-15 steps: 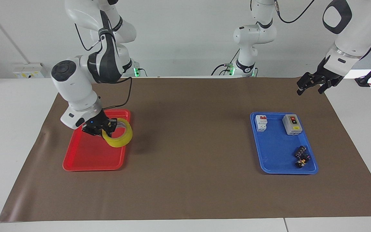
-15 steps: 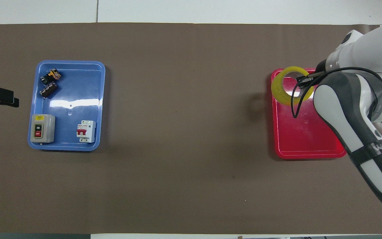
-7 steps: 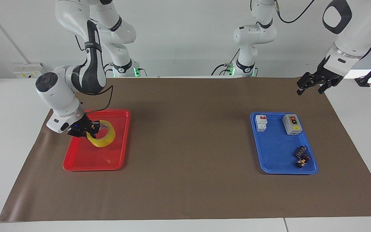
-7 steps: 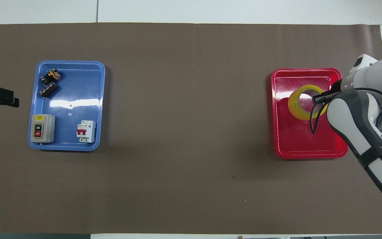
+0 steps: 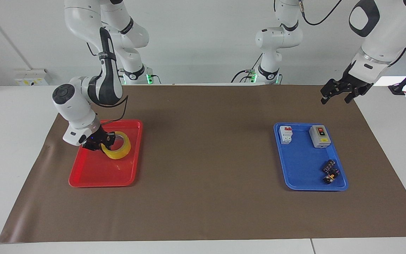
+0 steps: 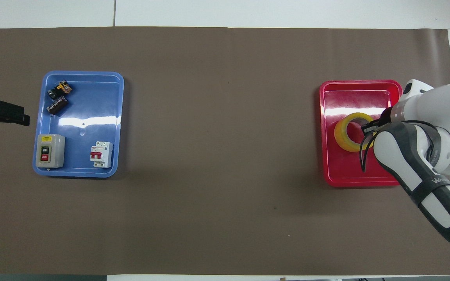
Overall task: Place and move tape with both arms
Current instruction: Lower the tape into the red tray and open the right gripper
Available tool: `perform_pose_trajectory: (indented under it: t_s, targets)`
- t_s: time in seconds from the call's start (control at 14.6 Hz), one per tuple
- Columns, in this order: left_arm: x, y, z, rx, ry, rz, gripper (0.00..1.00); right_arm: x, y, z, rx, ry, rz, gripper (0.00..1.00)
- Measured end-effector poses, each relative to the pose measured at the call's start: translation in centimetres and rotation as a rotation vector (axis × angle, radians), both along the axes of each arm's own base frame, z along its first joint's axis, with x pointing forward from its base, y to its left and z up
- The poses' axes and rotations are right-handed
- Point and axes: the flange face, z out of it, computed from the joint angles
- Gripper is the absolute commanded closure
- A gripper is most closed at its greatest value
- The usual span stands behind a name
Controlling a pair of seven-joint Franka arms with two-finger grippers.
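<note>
R gripper (image 5: 101, 143) clamps tape (image 5: 119, 151) over red tray (image 5: 97, 176) — L arm waits.

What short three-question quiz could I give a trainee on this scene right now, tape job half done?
1. True or false: the translucent yellow roll of packing tape is over the red plastic tray.
2. Which gripper is shut on the tape? A) left gripper B) right gripper
3. Fill in: the grey switch box lies in the ____ plastic tray.

Key: 1 true; 2 B, the right gripper grips the roll's wall, while the left gripper waits open above the mat near the blue tray; 3 blue.
</note>
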Motion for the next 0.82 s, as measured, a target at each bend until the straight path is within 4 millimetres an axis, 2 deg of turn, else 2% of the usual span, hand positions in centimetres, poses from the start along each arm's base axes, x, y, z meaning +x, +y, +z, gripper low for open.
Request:
perform_pose_trajectory:
  t_s: [0.34,0.55,0.62,0.69,0.82]
  targets:
    - [0.0,0.0,0.3,0.000,-0.006,0.000,0.00,-0.3,-0.4,-0.5,-0.005,-0.010,0.019,1.00]
    - [0.0,-0.1,0.3,0.000,-0.006,-0.001,0.00,-0.6,-1.9,-0.6,-0.007,-0.010,0.034,1.00]
    - [0.0,-0.1,0.3,0.000,-0.007,-0.001,0.00,-0.6,-2.1,-0.7,-0.007,-0.008,0.034,0.47]
    - [0.0,-0.1,0.3,0.000,-0.007,-0.001,0.00,-0.7,-2.1,-0.8,-0.007,-0.007,0.034,0.00]
    - [0.0,-0.1,0.3,0.000,-0.007,-0.001,0.00,-0.7,-2.1,-0.7,-0.006,-0.007,0.034,0.00]
